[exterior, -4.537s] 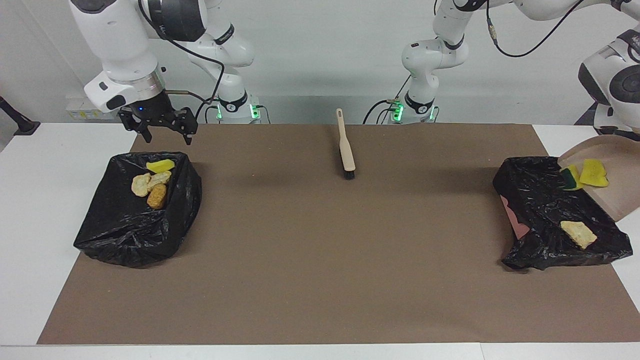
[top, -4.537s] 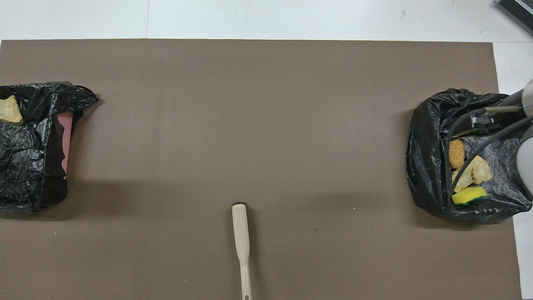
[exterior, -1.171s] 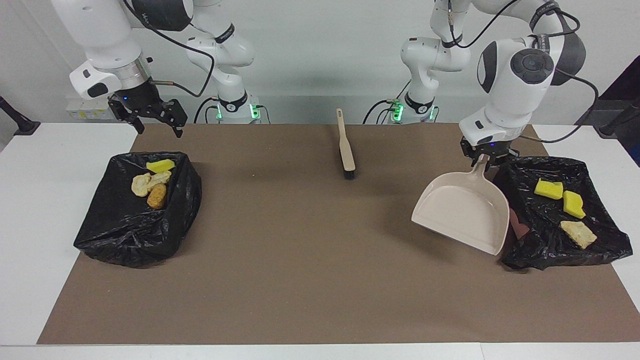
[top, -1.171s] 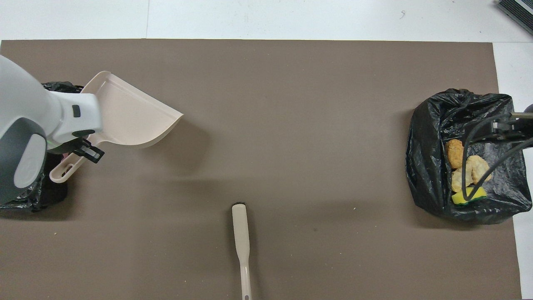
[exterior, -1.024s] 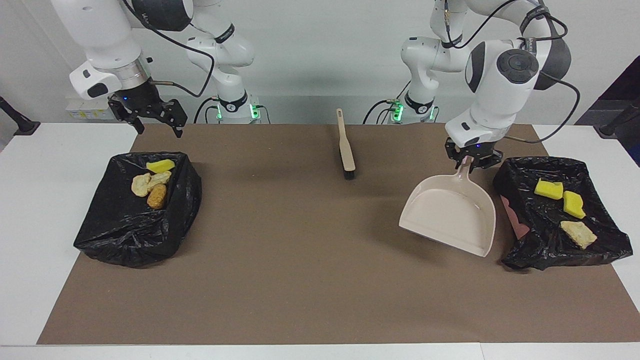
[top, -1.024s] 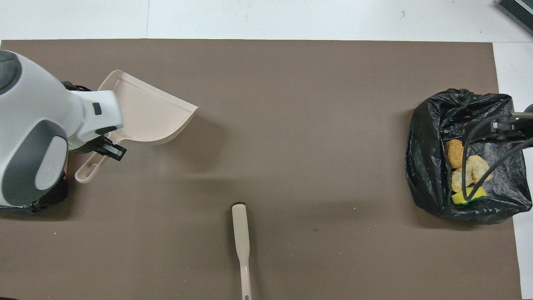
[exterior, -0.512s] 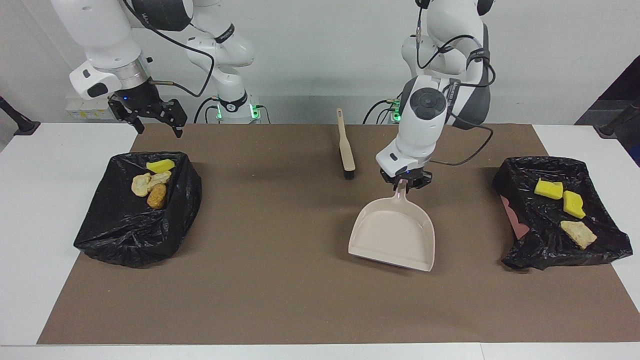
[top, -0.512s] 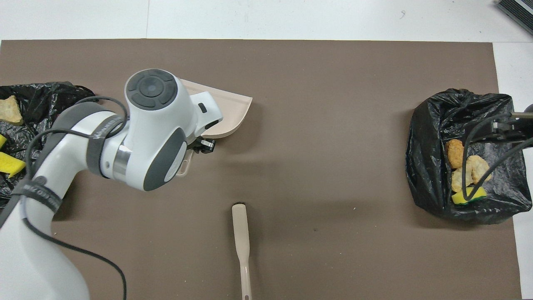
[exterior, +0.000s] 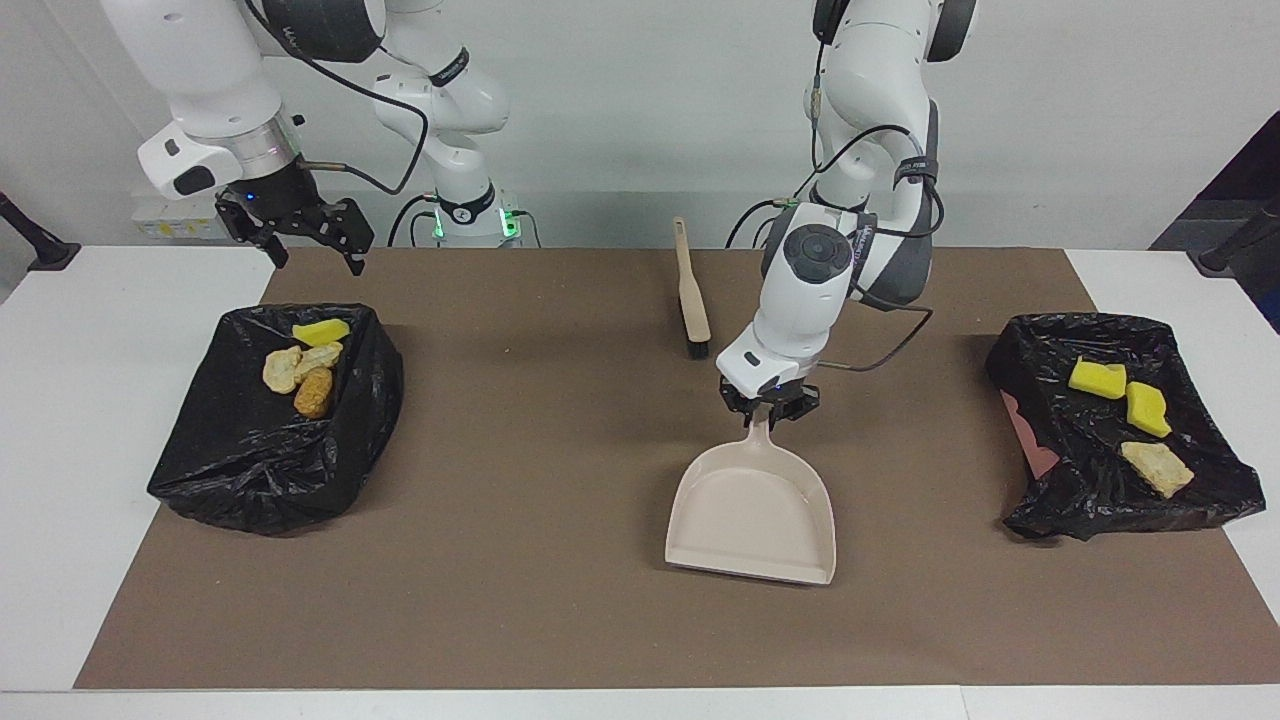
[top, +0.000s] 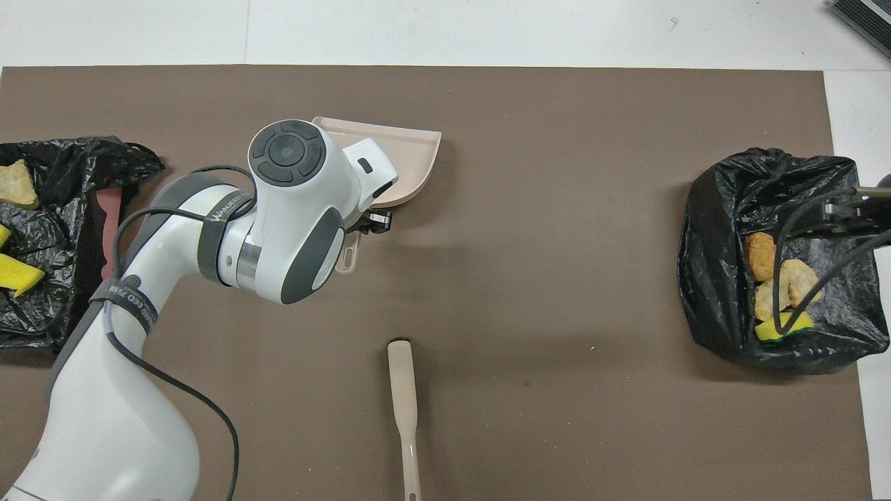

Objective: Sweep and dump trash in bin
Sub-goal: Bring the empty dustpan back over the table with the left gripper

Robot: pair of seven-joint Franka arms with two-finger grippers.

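The dustpan [exterior: 752,510] is held by its handle in the left gripper [exterior: 768,408], whose fingers are clamped on the handle's upper end. The pan hangs low over the middle of the mat [exterior: 560,620], mouth turned away from the robots, and whether its lip touches the mat cannot be told. The pan looks empty.

No trash is seen on the mat. Four pieces lie in the bin [exterior: 275,420] at the right arm's end — a yellow sponge [exterior: 320,331] and three tan and brown lumps [exterior: 300,372]. Three more lie in the second bin [exterior: 1120,425] at the left arm's end: two yellow sponges [exterior: 1097,378] and one tan lump [exterior: 1157,467]. The job is judged to be all but done, with only the pan to be set down.

For that to be done well, the pan should be lowered until it lies flat on the mat, and only then should the fingers be parted, so that it is not dropped or tipped. It should be kept apart from the brush [exterior: 691,290], which lies near the robots at the table's middle. The lift afterwards is best made straight up, so that the handle is not dragged.

The right gripper [exterior: 300,235] waits with fingers spread above the first bin's nearer edge.

Lettering is seen on a band round the left arm in the overhead view — it is too small to be read with certainty.
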